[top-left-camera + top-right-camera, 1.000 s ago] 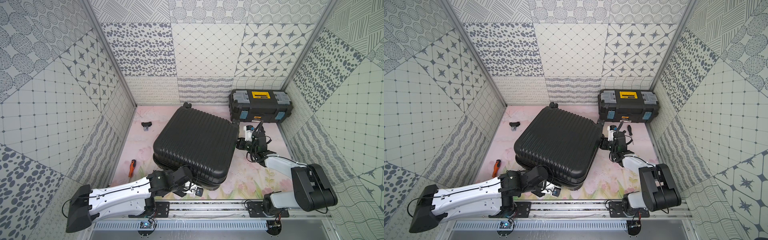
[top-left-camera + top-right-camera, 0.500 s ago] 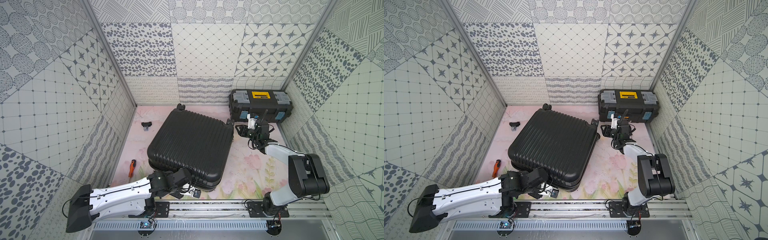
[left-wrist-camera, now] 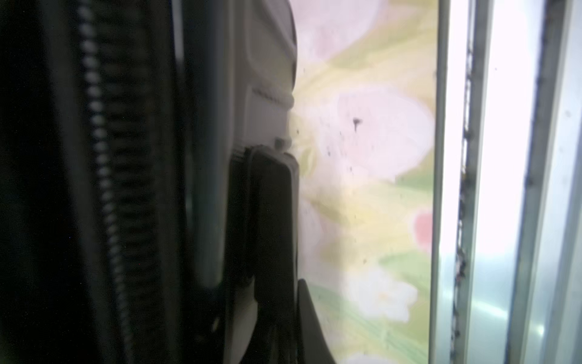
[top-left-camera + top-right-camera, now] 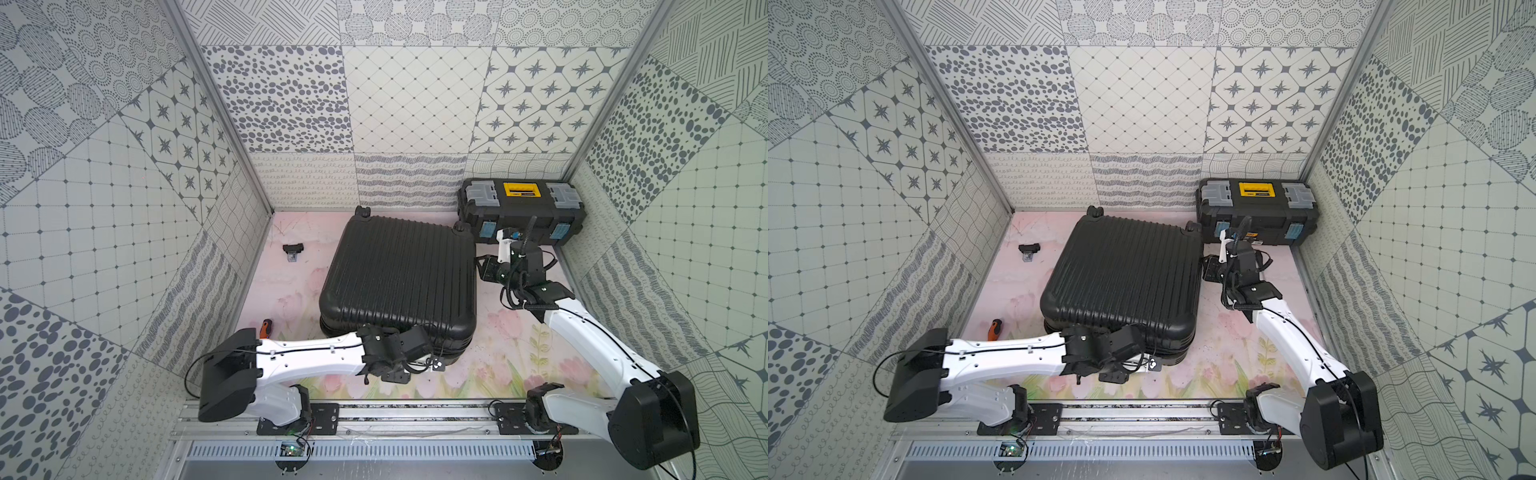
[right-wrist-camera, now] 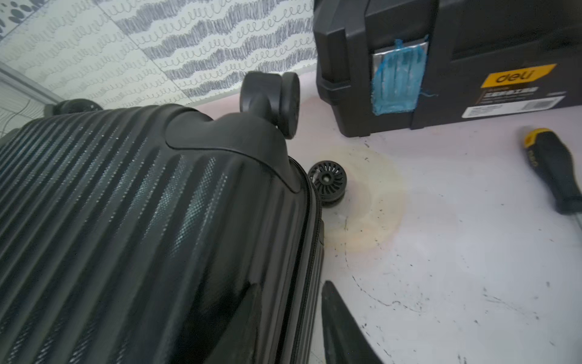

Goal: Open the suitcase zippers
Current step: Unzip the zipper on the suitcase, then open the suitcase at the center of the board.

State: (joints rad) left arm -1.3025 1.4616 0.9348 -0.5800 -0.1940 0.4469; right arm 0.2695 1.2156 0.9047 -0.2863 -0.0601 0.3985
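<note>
The black ribbed suitcase (image 4: pixel 399 274) (image 4: pixel 1121 278) lies flat mid-floor, its caster wheels toward the back wall. My left gripper (image 4: pixel 434 365) (image 4: pixel 1152 365) is at its near right corner. In the left wrist view that gripper (image 3: pixel 271 293) is shut on a black zipper pull (image 3: pixel 274 205), beside the zipper teeth (image 3: pixel 104 176). My right gripper (image 4: pixel 482 270) (image 4: pixel 1208 268) is at the suitcase's right side. In the right wrist view it (image 5: pixel 290 282) stands open, one finger over the shell, one outside the zipper seam (image 5: pixel 310 252).
A black toolbox (image 4: pixel 521 212) with a yellow handle stands at the back right, close to the right arm. A yellow-and-black screwdriver (image 5: pixel 551 167) lies before it. An orange-handled screwdriver (image 4: pixel 264 326) and a small black part (image 4: pixel 293 249) lie left of the suitcase.
The suitcase has swung round and now lies squarer to the walls. My right gripper has opened and risen at the suitcase's side. The left gripper stays shut at the near corner.
</note>
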